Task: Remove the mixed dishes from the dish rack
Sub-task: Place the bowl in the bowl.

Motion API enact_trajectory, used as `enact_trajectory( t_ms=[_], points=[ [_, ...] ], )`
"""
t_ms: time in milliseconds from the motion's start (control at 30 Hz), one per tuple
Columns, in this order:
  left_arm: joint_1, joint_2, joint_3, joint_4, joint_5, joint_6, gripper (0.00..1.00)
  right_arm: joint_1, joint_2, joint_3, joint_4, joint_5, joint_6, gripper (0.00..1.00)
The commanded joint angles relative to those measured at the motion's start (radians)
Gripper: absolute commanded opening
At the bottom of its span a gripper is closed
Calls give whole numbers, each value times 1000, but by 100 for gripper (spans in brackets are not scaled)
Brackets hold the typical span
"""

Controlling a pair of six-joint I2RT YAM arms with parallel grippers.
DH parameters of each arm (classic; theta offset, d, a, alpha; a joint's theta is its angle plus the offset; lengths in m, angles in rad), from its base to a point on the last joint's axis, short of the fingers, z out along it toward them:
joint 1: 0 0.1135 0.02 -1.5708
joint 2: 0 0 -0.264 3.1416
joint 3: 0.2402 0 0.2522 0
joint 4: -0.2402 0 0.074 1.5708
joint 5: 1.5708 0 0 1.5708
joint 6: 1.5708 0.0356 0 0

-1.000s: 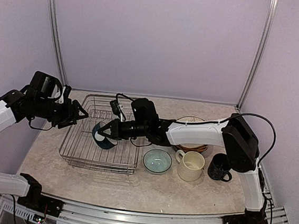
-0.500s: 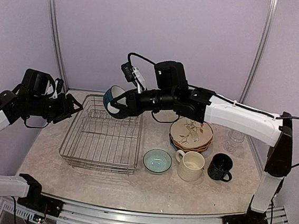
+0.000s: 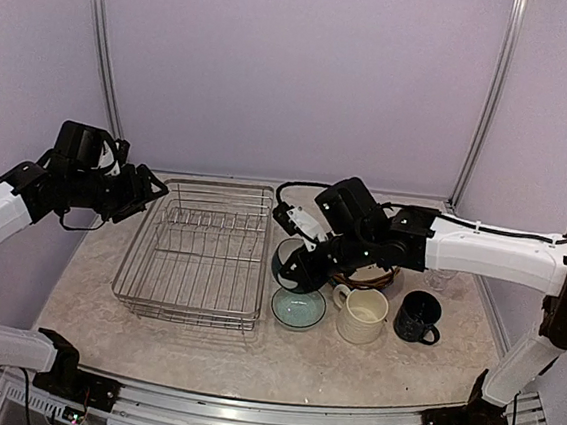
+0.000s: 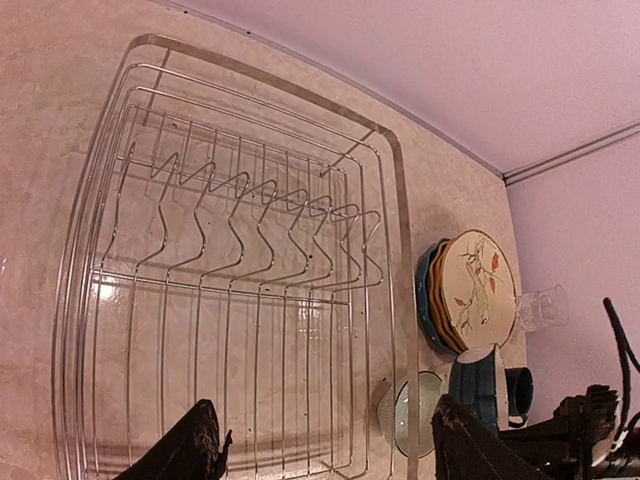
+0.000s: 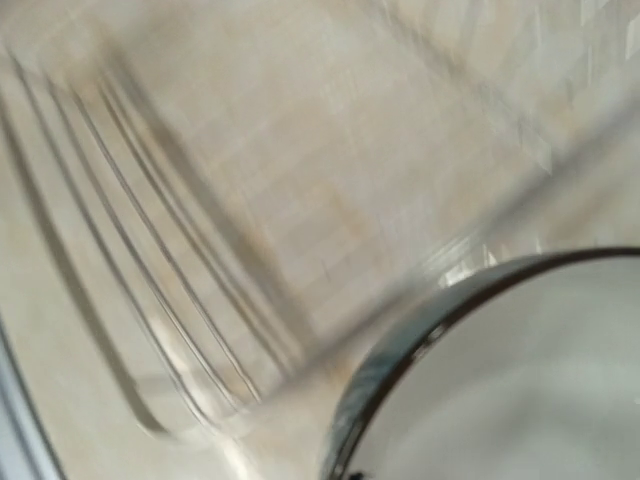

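The silver wire dish rack (image 3: pixel 194 254) stands left of centre with no dishes in it; it also fills the left wrist view (image 4: pixel 250 290). My right gripper (image 3: pixel 307 252) is shut on the dark white-lined bowl (image 3: pixel 292 265), tilted just above the teal bowl (image 3: pixel 297 308). The right wrist view shows the bowl's rim and white inside (image 5: pixel 520 380) beside the blurred rack wires. My left gripper (image 3: pixel 150 196) is open and empty above the rack's far left corner; its fingertips (image 4: pixel 190 450) show at the bottom of the left wrist view.
The plate stack (image 3: pixel 376 277) with the cream floral plate (image 4: pixel 475 285) on top lies behind my right arm. A cream mug (image 3: pixel 362 316), a navy mug (image 3: pixel 416 318) and a clear glass (image 3: pixel 445 281) stand to the right of the rack.
My right arm lifted the dark bowl out of the rack, swung it right and lowered it over the teal bowl. My left arm drew back a little, still open.
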Motion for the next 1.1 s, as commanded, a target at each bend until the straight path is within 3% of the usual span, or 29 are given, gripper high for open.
enact_trajectory(
  t_ms=[0, 667, 867, 1067],
  points=[
    [6, 8, 24, 35, 15, -30, 70, 13, -45, -63, 73, 24, -11, 0],
    [5, 11, 50, 7, 8, -16, 73, 108, 96, -46, -34, 206, -27, 0],
    [1, -4, 75, -16, -1, 9, 88, 108, 76, -75, 10, 218, -8, 30],
    [3, -34, 135, -47, -31, 49, 99, 98, -37, -63, -37, 373, 10, 81]
  ],
)
